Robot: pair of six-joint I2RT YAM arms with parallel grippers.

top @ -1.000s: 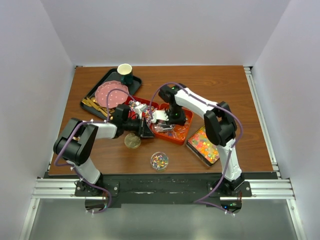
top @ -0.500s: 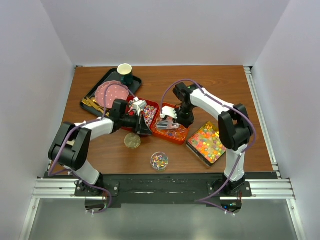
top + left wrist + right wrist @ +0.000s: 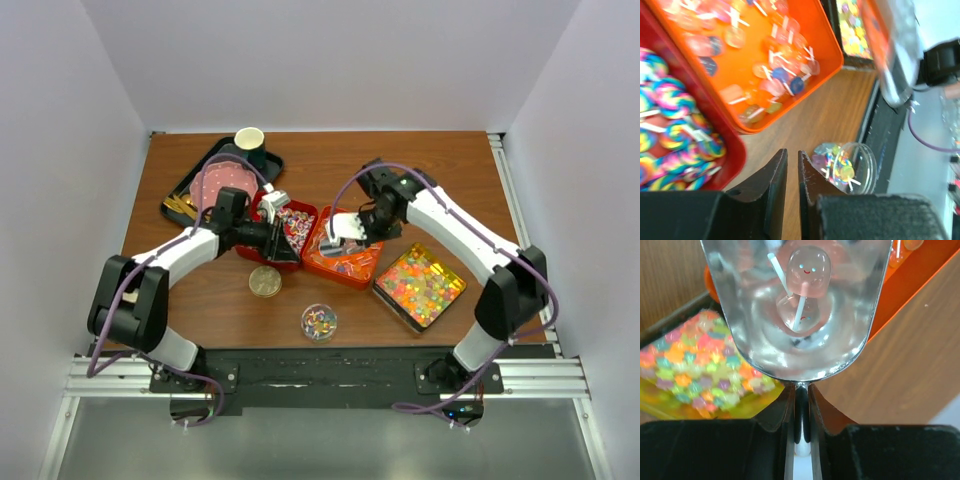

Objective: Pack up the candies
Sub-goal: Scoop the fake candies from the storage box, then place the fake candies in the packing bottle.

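The candies lie in several containers: swirl lollipops in a red tray (image 3: 293, 222) (image 3: 670, 131), small lollipops on white sticks in an orange tray (image 3: 340, 262) (image 3: 771, 75), jelly pieces in a black tin (image 3: 418, 286) (image 3: 692, 365), and a few in a small clear dish (image 3: 319, 321) (image 3: 849, 164). My right gripper (image 3: 366, 226) (image 3: 801, 391) is shut on the handle of a silver scoop (image 3: 342, 228) (image 3: 805, 347) over the orange tray, with two clear pink lollipops (image 3: 806, 275) in its bowl. My left gripper (image 3: 290, 254) (image 3: 792, 153) hovers at the red tray's near edge, jaws a narrow gap apart and empty.
A round gold lid (image 3: 265, 281) lies on the wood in front of the red tray. At the back left stands a black tray (image 3: 205, 165) with a pink plate (image 3: 226, 183), a cup (image 3: 249, 143) and gold cutlery (image 3: 180, 206).
The right arm has swung out to the right, carrying the scoop a little right over the orange tray. The left gripper has drawn back toward the red tray and its jaws have parted slightly.
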